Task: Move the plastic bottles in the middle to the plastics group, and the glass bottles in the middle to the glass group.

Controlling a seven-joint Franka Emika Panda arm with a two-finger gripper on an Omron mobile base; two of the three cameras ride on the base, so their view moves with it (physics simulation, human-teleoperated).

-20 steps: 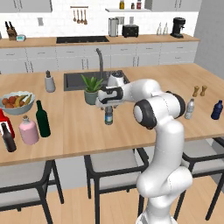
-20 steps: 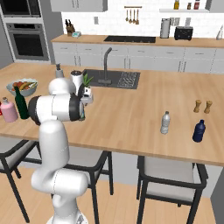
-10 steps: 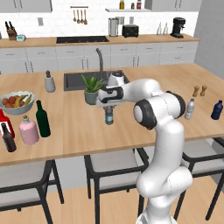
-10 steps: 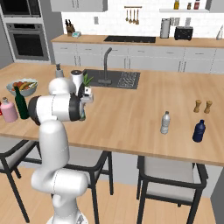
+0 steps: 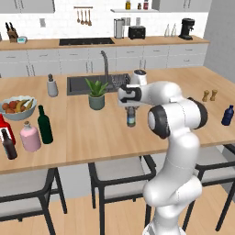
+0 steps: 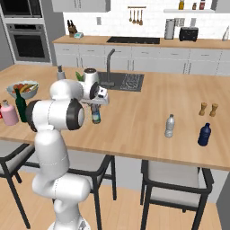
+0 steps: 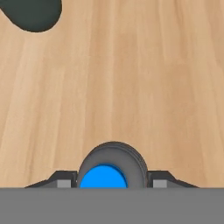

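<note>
The plastic bottle (image 5: 131, 118), small and clear with a blue cap, is held upright just above the island counter in front of the sink. My gripper (image 5: 131, 108) comes down over its top and is shut on it. In the hand view the blue cap (image 7: 103, 177) sits between the two dark fingertips (image 7: 64, 180). The pink glass bottle (image 5: 30, 137) and the tall dark green wine bottle (image 5: 44, 125) stand at the counter's left. Beside them is the glass group: a red bottle (image 5: 3, 129) and a dark brown bottle (image 5: 9, 144). The plastics group, a greyish clear bottle (image 6: 169, 126) and a dark blue bottle (image 6: 204, 134), stands far right.
A potted plant (image 5: 96, 94) stands just left of the gripper, in front of the sink (image 5: 80, 85) and tap. A fruit bowl (image 5: 18, 106) sits behind the left bottles. Salt and pepper shakers (image 6: 208, 108) stand behind the plastics group. Stools line the near edge.
The jaws have closed in on the blue-capped bottle. The arm and the bottle have moved to the right.
</note>
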